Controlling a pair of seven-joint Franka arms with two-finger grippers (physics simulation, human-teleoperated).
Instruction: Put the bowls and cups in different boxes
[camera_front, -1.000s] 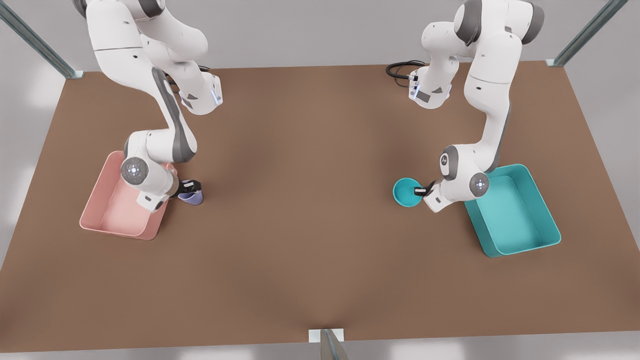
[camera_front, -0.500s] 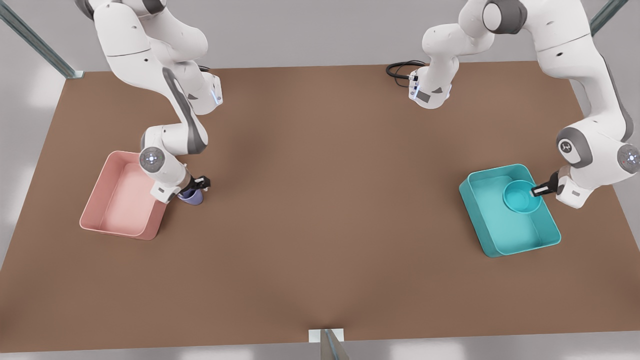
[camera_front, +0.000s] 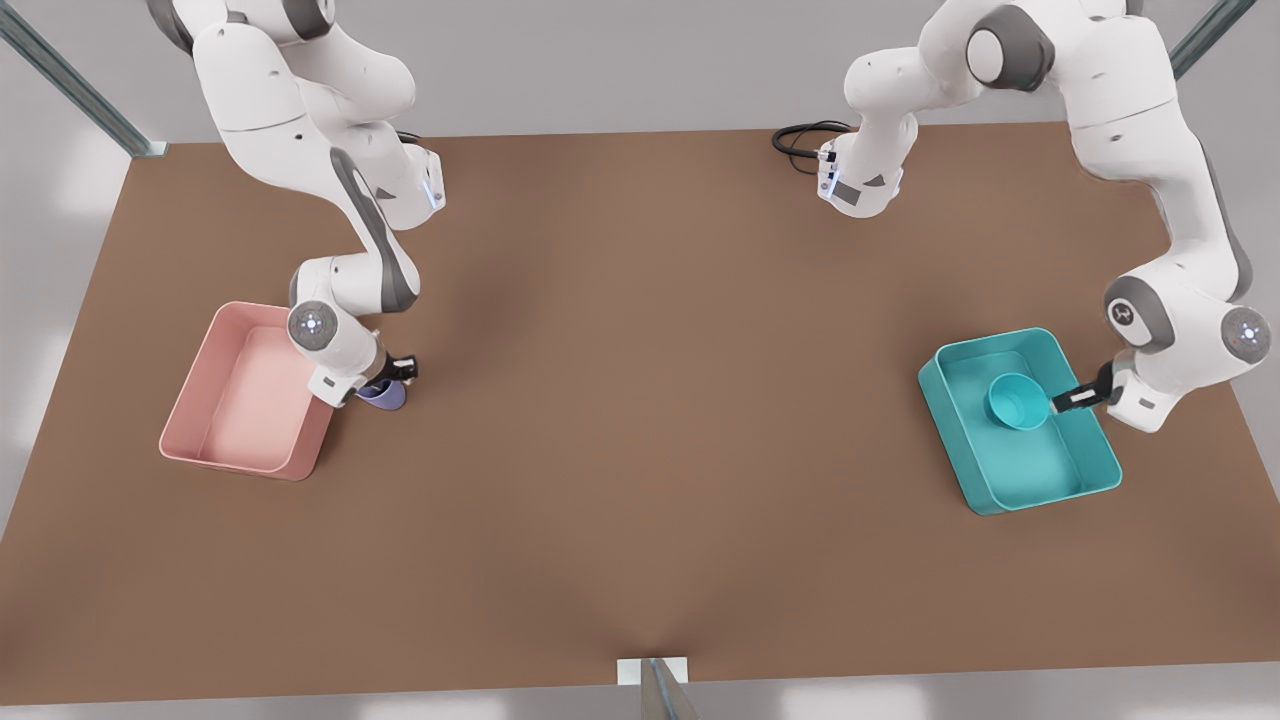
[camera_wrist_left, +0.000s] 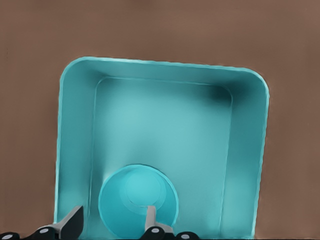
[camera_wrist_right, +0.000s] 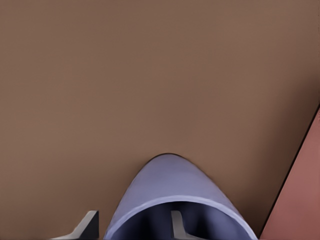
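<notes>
Since half a second ago the bowl (camera_front: 1017, 401) has dropped lower inside the teal box (camera_front: 1000, 480) and slid a little toward the front view's left; a second ago it was still out on the desk (camera_front: 640, 450). The cup (camera_front: 383, 396) has not shifted.

Front view: left gripper (camera_front: 1066, 400) at the bowl's rim, over the teal box, on the front view's right. Right gripper (camera_front: 400, 369) down at the cup, which stands on the desk just beside the pink box (camera_front: 210, 455), outside it.

Left wrist view: bowl (camera_wrist_left: 138, 201) upright within the teal box (camera_wrist_left: 75, 150), near one short wall. One finger (camera_wrist_left: 150, 217) inside the bowl, the other (camera_wrist_left: 71, 224) outside and clear of the rim; jaws spread, not pinching.

Right wrist view: cup (camera_wrist_right: 175, 205) close below, one finger (camera_wrist_right: 177, 222) inside its mouth, the other (camera_wrist_right: 86, 225) outside with a gap to the wall; jaws spread. Edge of pink box (camera_wrist_right: 300, 200) alongside.
</notes>
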